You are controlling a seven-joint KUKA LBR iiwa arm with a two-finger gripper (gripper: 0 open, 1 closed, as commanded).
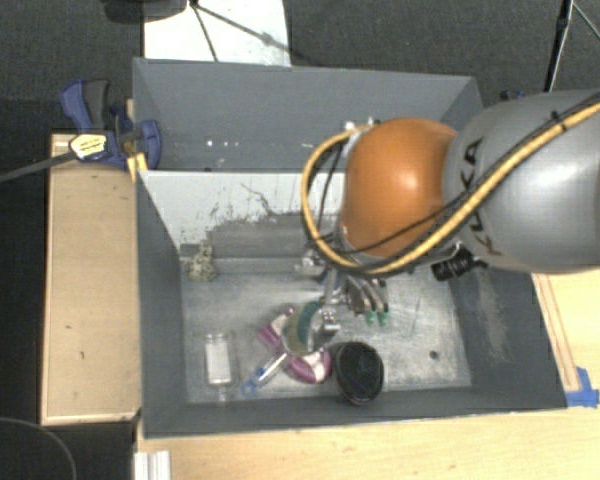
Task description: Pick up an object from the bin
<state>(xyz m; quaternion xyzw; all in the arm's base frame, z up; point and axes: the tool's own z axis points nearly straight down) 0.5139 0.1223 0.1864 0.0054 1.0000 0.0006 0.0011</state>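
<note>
Grey metal bin (pixel 430 338), scuffed — the arm's gripper (pixel 332 311) hangs over a heap of purple, teal and white plastic pieces (pixel 300 346) at front centre, beside a black round disc (pixel 360 371); whether it is open or closed cannot be told. Best bet: settle squarely on one piece, clear of the disc.

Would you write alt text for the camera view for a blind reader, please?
The gripper hangs low over a purple and teal heap in a grey bin; a black disc lies right of the heap, a clear jar left.
</note>
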